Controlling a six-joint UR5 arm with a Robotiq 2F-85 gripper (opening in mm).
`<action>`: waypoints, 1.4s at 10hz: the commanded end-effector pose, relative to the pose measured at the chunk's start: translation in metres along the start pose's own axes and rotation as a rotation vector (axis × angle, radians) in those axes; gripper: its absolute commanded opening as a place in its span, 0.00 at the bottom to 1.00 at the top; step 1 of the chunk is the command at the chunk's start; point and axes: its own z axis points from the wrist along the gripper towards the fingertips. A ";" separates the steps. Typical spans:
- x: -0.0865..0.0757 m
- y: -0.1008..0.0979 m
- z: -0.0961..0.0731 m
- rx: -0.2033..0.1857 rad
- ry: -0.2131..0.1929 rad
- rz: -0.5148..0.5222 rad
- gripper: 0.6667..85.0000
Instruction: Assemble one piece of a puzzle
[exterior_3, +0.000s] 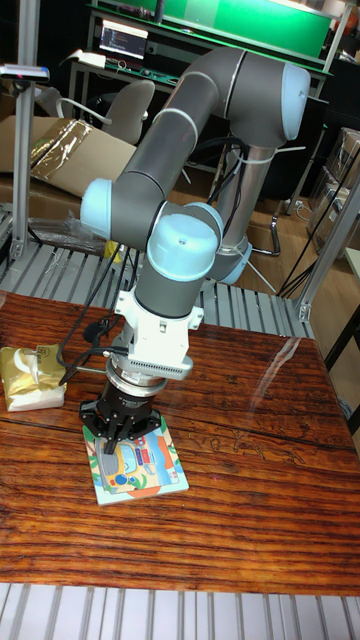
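While the grey and pale-blue UR5 arm is reaching down from the upper middle of the frame, its black three-finger gripper is hanging directly over the square, colourful picture puzzle board, which is lying flat on the reddish-brown wooden table in the lower left of the frame. The dark fingers are pointing straight down and appearing to touch the upper left part of the board, where the picture shows blue, orange and green patches. Whether the jaws are gripping a single puzzle piece, or how far apart they are standing, I cannot tell, since the fingers are blending into the dark body above them. A pale yellow soft pack of tissues is sitting at the left edge of the table, just beside the gripper and apart from the board. Black cables are trailing from the wrist towards the left.
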 end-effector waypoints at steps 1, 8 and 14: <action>-0.005 -0.011 -0.019 -0.019 -0.014 -0.032 0.01; -0.027 -0.019 -0.048 -0.042 -0.089 0.092 0.01; 0.010 -0.012 -0.052 -0.052 0.051 0.119 0.01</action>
